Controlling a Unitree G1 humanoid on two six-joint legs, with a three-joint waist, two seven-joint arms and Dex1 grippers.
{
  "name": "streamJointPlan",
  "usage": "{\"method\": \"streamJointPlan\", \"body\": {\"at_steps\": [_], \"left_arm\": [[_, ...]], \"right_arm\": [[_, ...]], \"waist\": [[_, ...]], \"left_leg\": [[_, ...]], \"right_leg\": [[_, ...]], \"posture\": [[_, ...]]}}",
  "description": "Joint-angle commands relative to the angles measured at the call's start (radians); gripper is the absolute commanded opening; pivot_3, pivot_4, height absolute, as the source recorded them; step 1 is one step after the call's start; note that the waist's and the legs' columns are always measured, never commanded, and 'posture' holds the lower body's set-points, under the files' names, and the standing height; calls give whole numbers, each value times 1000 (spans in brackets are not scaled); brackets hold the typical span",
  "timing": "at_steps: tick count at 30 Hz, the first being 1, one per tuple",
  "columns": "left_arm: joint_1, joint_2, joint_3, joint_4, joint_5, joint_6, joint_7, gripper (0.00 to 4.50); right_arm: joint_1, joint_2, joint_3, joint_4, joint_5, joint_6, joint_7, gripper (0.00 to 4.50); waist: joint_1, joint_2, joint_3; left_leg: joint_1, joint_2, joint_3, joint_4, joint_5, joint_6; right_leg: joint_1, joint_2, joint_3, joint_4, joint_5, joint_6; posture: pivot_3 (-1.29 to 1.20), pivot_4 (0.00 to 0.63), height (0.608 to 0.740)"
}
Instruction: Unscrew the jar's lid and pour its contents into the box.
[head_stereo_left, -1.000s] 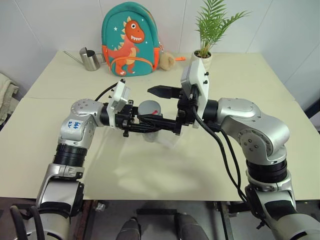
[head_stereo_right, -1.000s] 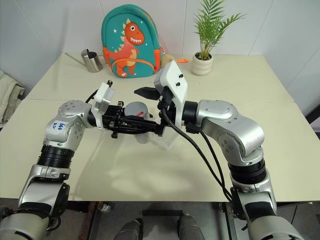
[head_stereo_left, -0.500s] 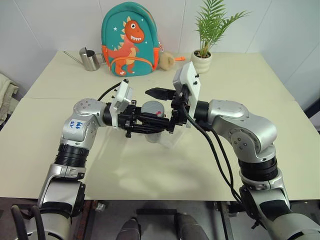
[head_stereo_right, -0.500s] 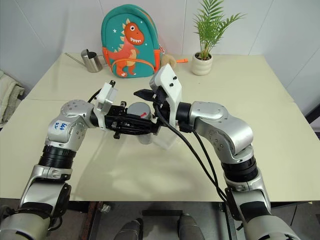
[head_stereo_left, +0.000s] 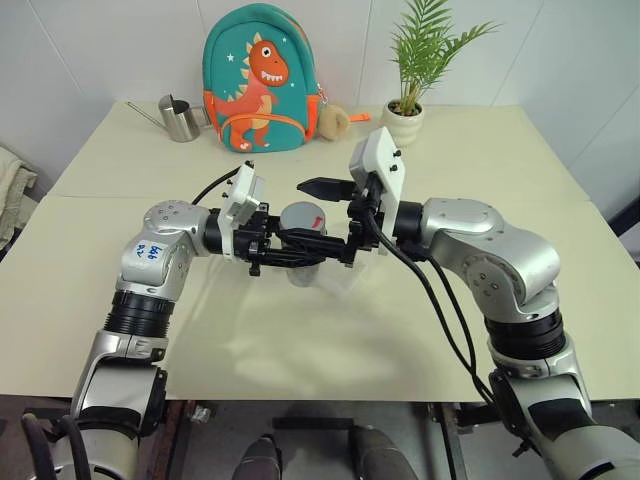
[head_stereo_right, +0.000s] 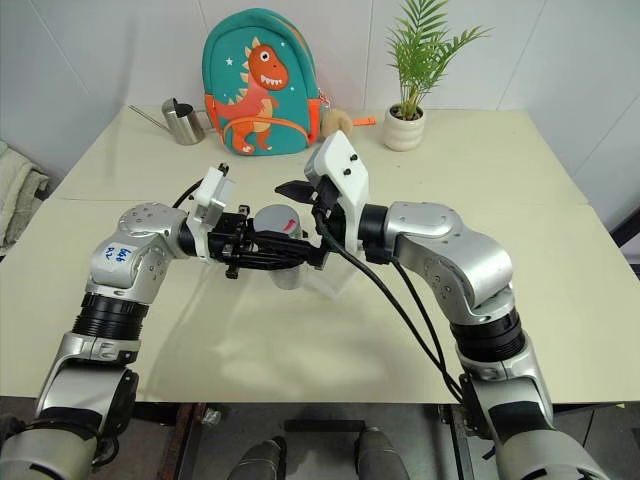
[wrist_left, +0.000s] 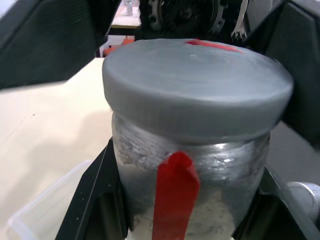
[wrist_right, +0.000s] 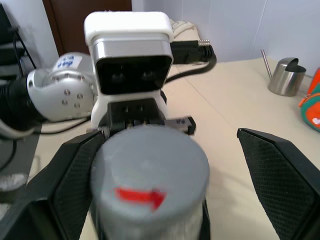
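Jar (head_stereo_left: 304, 232), mid-frame, pinched by left gripper (head_stereo_left: 290, 240); right gripper (head_stereo_left: 330, 215) jaws spread around lid (wrist_right: 150, 165), which could slip if closed off-centre.

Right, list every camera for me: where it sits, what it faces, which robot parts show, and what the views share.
Left and right eye views: on the head, looking forward and down at the cream table; both arms show.
Left wrist view: on the left wrist, facing the small grey-lidded jar held in the left tool.
Right wrist view: on the right wrist, facing the round grey lid between the open right tool fingers.
Shared: jar and lid.
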Motion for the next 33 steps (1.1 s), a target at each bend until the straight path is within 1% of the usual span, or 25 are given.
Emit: {"method": "streamJointPlan", "body": {"at_steps": [1,13,19,22,26,33], "left_arm": [[7,21,20,-35,-16,-16,-28,1931],[-27,19,28,48,6,-57,-37,1931],[-47,13,27,93,9,-80,-43,1931],[-56,3,24,103,3,-86,-55,1931],[-65,-22,11,112,-8,-79,-89,1931],[-81,-56,5,115,-9,-76,-125,1931]], "right_arm": [[-6,-63,-111,-12,-10,10,-39,4463],[27,-137,-161,-122,70,97,-66,4463],[30,-142,-182,-170,113,140,-81,4463],[13,-113,-189,-174,134,150,-108,4463],[-15,-25,-170,-158,165,149,-157,4463],[-25,46,-101,-110,136,110,-154,4463]], "waist": [[0,0,0],[0,0,0],[1,0,0],[2,0,0],[-2,0,0],[1,0,0]], "left_leg": [[0,0,0,0,0,0],[0,0,0,0,0,0],[0,0,0,-1,0,0],[0,0,0,-1,0,0],[0,1,0,-1,0,0],[0,0,0,-1,0,0]], "right_leg": [[0,0,0,0,0,0],[0,0,0,0,0,0],[-1,0,0,0,0,-1],[-1,0,0,0,0,-1],[-1,1,0,1,0,-1],[-1,0,0,1,-1,-1]], "posture": [[0,150,740],[0,150,740],[0,150,740],[0,150,740],[0,150,740],[0,150,740]]}}
